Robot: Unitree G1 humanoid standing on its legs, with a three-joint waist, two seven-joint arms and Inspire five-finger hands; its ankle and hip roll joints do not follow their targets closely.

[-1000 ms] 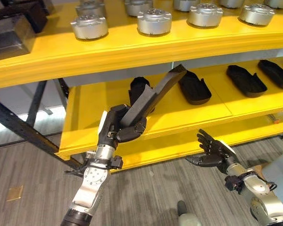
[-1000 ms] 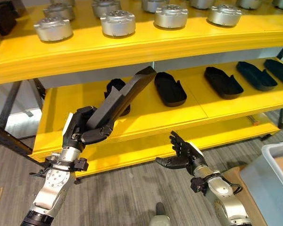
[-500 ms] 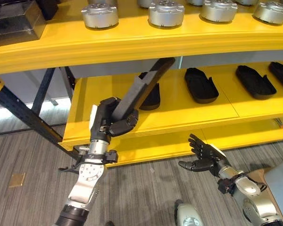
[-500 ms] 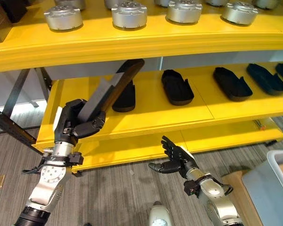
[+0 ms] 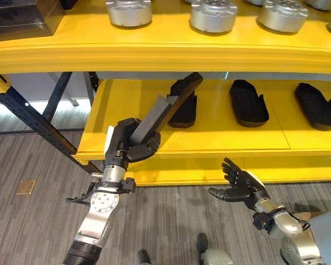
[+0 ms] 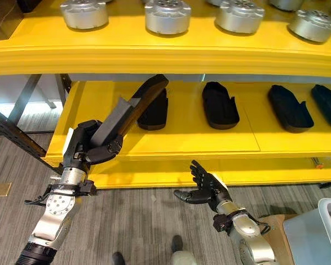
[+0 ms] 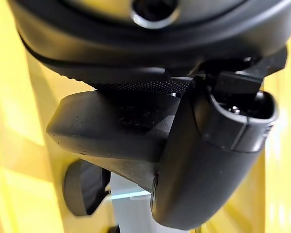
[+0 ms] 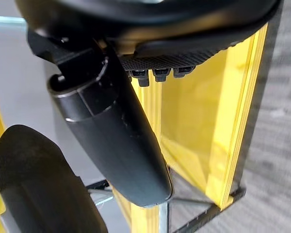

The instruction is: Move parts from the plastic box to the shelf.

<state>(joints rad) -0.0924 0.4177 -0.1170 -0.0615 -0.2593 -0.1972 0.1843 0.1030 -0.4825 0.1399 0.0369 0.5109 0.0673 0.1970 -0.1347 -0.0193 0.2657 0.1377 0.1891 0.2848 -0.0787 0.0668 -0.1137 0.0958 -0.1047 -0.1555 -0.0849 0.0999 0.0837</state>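
Holding the part slanted toward the middle shelf

A long dark part is gripped at its lower end by the left hand, with the fingers curled round it. From the fingers its long axis rises up and to the right, and the far tip points at the middle shelf, just beside a black part already lying there. The right hand is held low in front of the shelf, fingers spread and holding nothing, so the left hand is judged the nearer one for placing.
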